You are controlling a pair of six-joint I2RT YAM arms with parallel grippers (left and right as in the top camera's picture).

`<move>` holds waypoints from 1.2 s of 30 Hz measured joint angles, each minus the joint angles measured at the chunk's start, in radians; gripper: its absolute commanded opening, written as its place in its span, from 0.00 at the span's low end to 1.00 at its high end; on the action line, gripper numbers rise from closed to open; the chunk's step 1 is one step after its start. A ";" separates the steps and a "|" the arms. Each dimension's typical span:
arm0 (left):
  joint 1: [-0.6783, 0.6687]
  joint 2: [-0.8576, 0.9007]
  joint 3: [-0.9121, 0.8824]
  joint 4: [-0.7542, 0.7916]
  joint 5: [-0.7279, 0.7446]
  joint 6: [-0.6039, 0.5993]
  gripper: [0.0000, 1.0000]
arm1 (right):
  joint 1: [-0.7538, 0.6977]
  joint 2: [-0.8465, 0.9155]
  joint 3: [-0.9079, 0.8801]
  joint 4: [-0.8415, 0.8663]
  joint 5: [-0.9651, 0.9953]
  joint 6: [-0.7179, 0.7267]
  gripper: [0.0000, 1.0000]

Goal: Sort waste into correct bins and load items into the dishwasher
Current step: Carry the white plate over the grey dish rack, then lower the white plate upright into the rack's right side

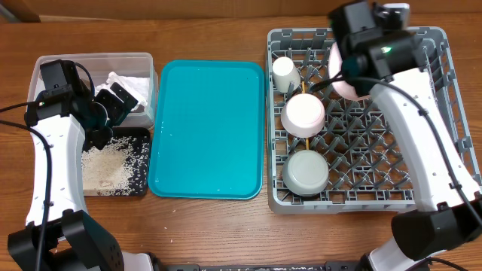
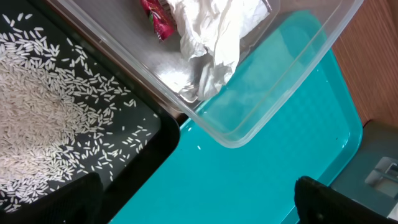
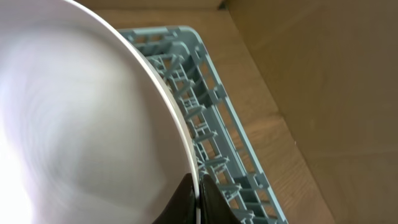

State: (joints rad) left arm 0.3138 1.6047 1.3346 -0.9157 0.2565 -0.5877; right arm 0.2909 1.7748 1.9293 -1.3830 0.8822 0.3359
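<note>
Wooden table (image 1: 226,226), grey dish rack (image 1: 354,162): pink plate (image 3: 81,137), likely stiff, slick, breakable; best held at rim, right gripper (image 3: 198,190) pinched shut there; left gripper (image 1: 113,104) spread wide, empty.

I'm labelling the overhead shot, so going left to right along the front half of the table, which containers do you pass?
black tray → teal serving tray → dish rack
</note>
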 measured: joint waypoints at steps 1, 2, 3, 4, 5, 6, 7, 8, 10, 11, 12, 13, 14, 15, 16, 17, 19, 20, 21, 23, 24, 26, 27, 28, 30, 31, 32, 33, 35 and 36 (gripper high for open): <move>0.000 0.000 0.000 0.000 0.000 0.000 1.00 | -0.024 0.000 -0.006 -0.002 -0.014 0.000 0.04; 0.000 0.000 0.000 0.000 0.000 0.000 1.00 | -0.042 0.000 -0.014 -0.008 -0.024 0.000 0.04; 0.000 0.000 0.000 0.000 0.000 0.000 1.00 | -0.050 0.000 -0.021 -0.010 -0.030 0.000 0.04; 0.000 0.000 0.000 0.000 0.000 0.000 1.00 | -0.064 0.000 -0.039 -0.013 -0.037 0.001 0.04; 0.000 0.000 0.000 0.000 0.000 0.000 1.00 | -0.072 0.000 -0.051 -0.016 -0.040 0.001 0.04; 0.000 0.000 0.000 0.000 0.000 0.000 1.00 | -0.081 0.000 -0.070 -0.017 -0.045 0.001 0.04; 0.000 0.000 0.000 0.000 0.000 0.000 1.00 | -0.087 0.000 -0.091 -0.018 -0.047 0.000 0.04; 0.000 0.000 0.000 0.000 0.000 0.000 1.00 | -0.088 0.001 -0.109 -0.019 -0.048 0.001 0.04; 0.000 0.000 0.000 0.000 0.000 0.000 1.00 | -0.087 0.001 -0.148 -0.016 -0.054 0.001 0.04; 0.000 0.000 0.000 0.000 0.000 0.000 1.00 | -0.087 0.002 -0.184 -0.014 -0.059 0.001 0.04; 0.000 0.000 0.000 0.000 0.000 0.000 1.00 | -0.087 0.003 -0.201 -0.008 -0.060 0.001 0.04; 0.000 0.000 0.000 0.000 0.000 0.000 1.00 | -0.087 0.003 -0.222 0.000 -0.063 0.004 0.04; 0.000 0.000 0.000 0.000 0.000 0.000 1.00 | -0.086 0.003 -0.234 0.004 -0.064 0.005 0.04; 0.000 0.000 0.000 0.000 0.000 0.000 1.00 | -0.086 0.004 -0.246 0.004 -0.066 0.007 0.04; 0.000 0.000 0.000 0.000 0.000 0.000 1.00 | -0.087 0.004 -0.253 0.005 -0.067 0.008 0.04; 0.000 0.000 0.000 0.000 0.000 0.000 1.00 | -0.086 0.004 -0.256 0.006 -0.067 0.009 0.04; 0.000 0.000 0.000 0.000 0.000 0.000 1.00 | -0.086 0.004 -0.257 0.010 -0.067 0.011 0.04; 0.000 0.000 0.000 0.000 0.000 0.000 1.00 | -0.086 0.004 -0.257 0.011 -0.067 0.011 0.04; 0.000 0.000 0.000 0.000 0.000 0.000 1.00 | -0.085 0.004 -0.257 0.011 -0.070 0.012 0.04; 0.000 0.000 0.000 0.000 0.000 0.000 1.00 | -0.081 0.004 -0.257 0.015 -0.092 0.012 0.04; 0.000 0.000 0.000 0.000 0.000 0.000 1.00 | -0.079 0.004 -0.257 0.018 -0.103 0.012 0.04; 0.000 0.000 0.000 0.000 0.000 0.000 1.00 | -0.068 0.004 -0.257 0.031 -0.140 0.012 0.04; 0.000 0.000 0.000 0.000 0.000 0.000 1.00 | -0.064 0.004 -0.257 0.035 -0.151 0.012 0.04; 0.000 0.000 0.000 0.000 0.000 0.000 1.00 | -0.059 0.004 -0.257 0.038 -0.162 0.011 0.04; 0.000 0.000 0.000 0.000 0.000 0.000 1.00 | -0.046 0.004 -0.257 0.056 -0.187 0.011 0.04; 0.000 0.000 0.000 0.000 0.000 0.000 1.00 | -0.039 0.004 -0.258 0.066 -0.194 0.011 0.04; 0.000 0.000 0.000 0.000 0.000 0.000 1.00 | -0.032 0.004 -0.258 0.071 -0.196 0.011 0.04; 0.000 0.000 0.000 0.000 0.000 0.000 1.00 | -0.023 0.004 -0.258 0.075 -0.198 0.011 0.04; 0.000 0.000 0.000 0.000 0.000 0.000 1.00 | 0.002 0.004 -0.258 0.074 -0.198 0.011 0.04; 0.000 0.000 0.000 0.000 0.000 0.000 1.00 | 0.008 0.004 -0.259 0.073 -0.198 0.011 0.04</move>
State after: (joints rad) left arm 0.3138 1.6047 1.3346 -0.9161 0.2569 -0.5877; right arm 0.2993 1.7786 1.6707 -1.3102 0.6846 0.3470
